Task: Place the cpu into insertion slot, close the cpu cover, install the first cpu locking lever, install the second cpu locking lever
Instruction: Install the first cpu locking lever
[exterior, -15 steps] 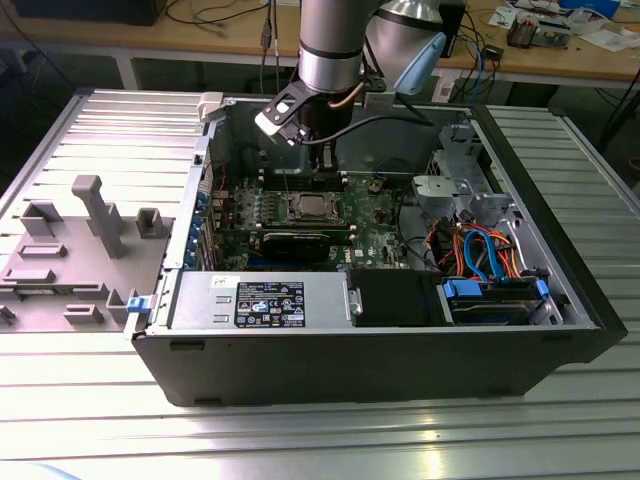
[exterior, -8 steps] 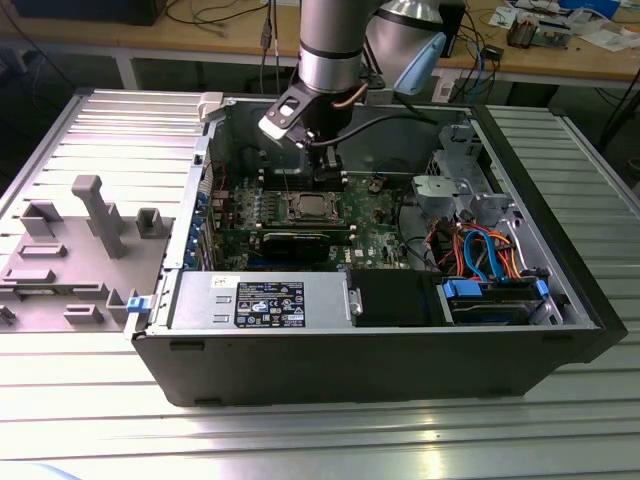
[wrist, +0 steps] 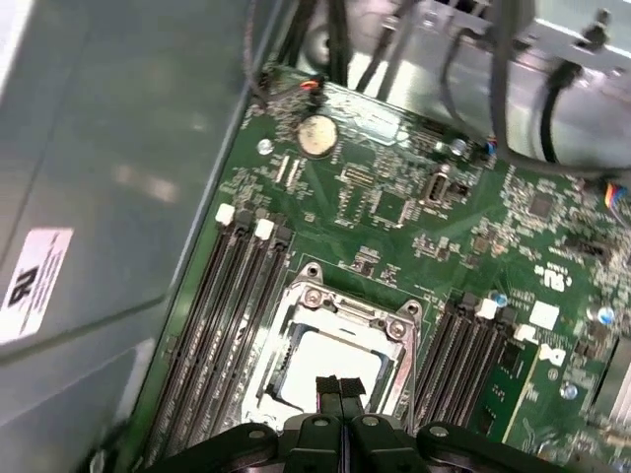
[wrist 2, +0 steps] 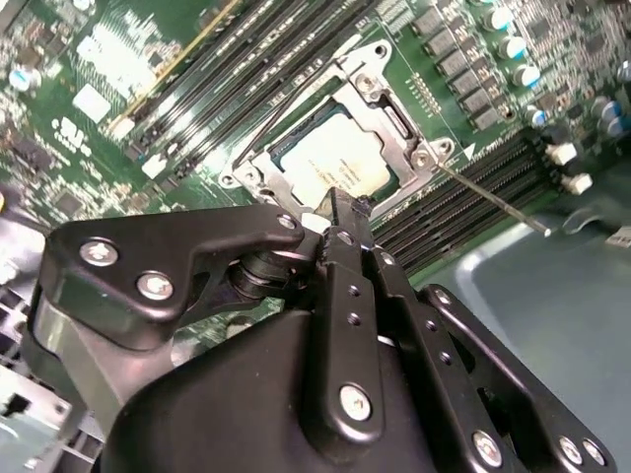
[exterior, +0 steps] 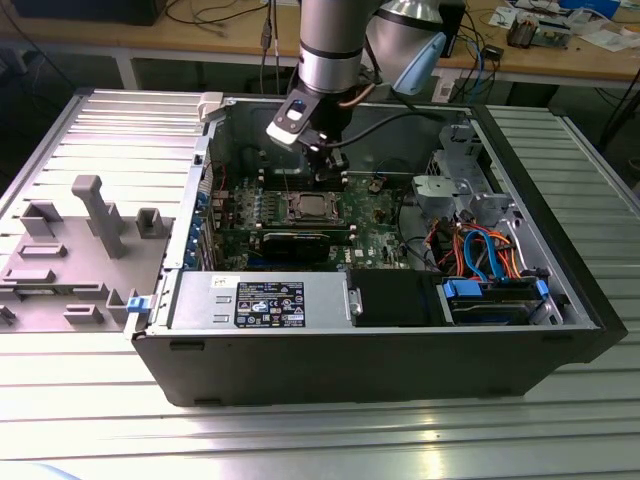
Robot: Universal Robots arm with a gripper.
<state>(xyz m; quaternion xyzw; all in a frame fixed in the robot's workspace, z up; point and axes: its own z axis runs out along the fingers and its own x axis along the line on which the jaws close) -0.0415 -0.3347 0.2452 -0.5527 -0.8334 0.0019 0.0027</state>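
The cpu (wrist 2: 335,163) lies flat in the insertion slot (exterior: 305,207) on the green motherboard, its dull silver top also showing in the first wrist view (wrist: 317,357). The cpu cover (wrist 2: 389,110) lies down around the chip as a silver frame (wrist: 345,313). One thin locking lever (wrist 2: 493,202) sticks out from the socket's corner over the memory slots. My gripper (wrist: 340,386) is shut with nothing between its fingers, its tips (wrist 2: 335,212) just above the edge of the socket. In the exterior view the gripper (exterior: 330,168) hangs inside the open case behind the socket.
Long black memory slots (wrist: 232,296) flank the socket on both sides. A coin battery (wrist: 317,135) sits farther along the board. The case walls (exterior: 560,330), power supply (exterior: 262,300), drive cage and cables (exterior: 480,250) close in. A grey fixture tray (exterior: 70,250) lies at the exterior view's left.
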